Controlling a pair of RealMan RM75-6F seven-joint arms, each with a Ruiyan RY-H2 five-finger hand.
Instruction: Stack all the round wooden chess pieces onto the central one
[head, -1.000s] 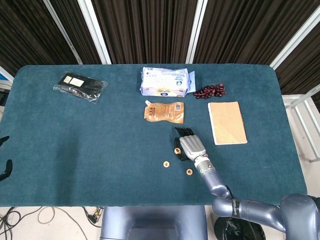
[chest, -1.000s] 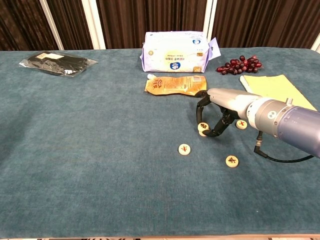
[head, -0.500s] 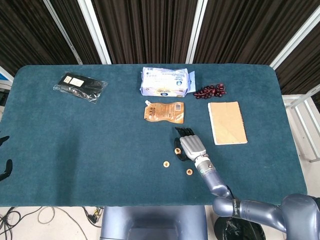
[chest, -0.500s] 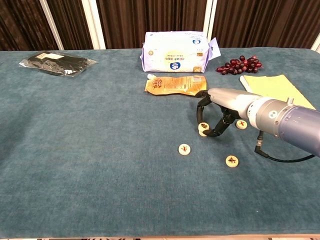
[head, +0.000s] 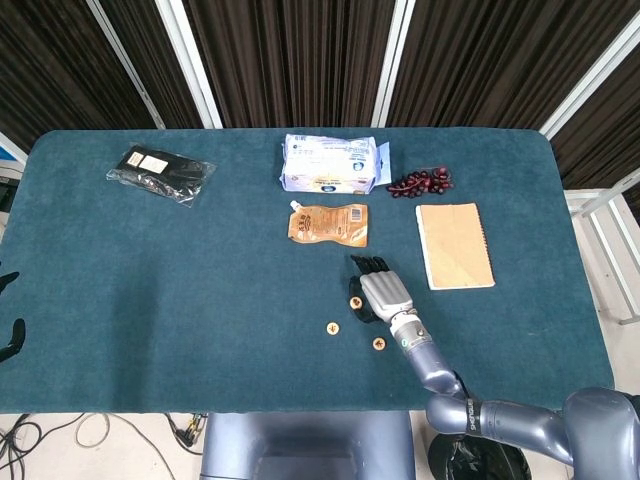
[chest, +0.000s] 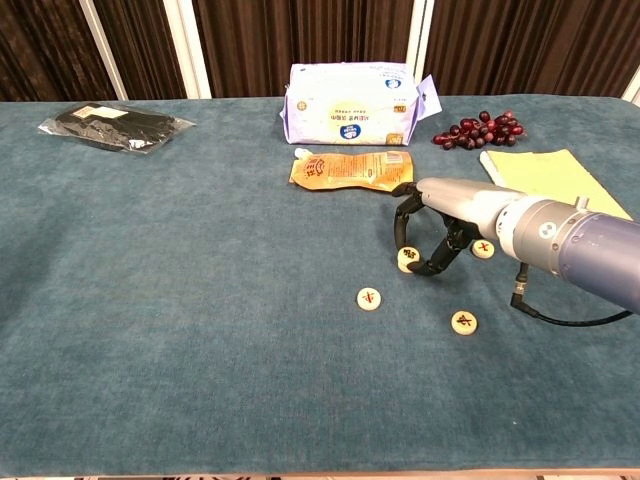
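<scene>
- Central chess piece (chest: 407, 258): mid-tabletop, pinched at its edges by the right robot hand (chest: 430, 232), fingers arched over it.
- Three other round wooden pieces, flat and apart: one (chest: 369, 298) nearer the front, one (chest: 463, 322) front right, one (chest: 483, 248) just beyond the hand.
- Left robot hand: partly in view at the head view's left edge.
- Teal tabletop (chest: 180, 300): orange pouch (chest: 350, 169), wipes pack (chest: 352, 103), grapes (chest: 478, 129), notebook (head: 454, 245), black packet (head: 158, 171).

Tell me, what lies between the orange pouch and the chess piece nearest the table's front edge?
In the chest view, the right hand arches there over another chess piece, between the orange pouch and the front chess piece.
</scene>
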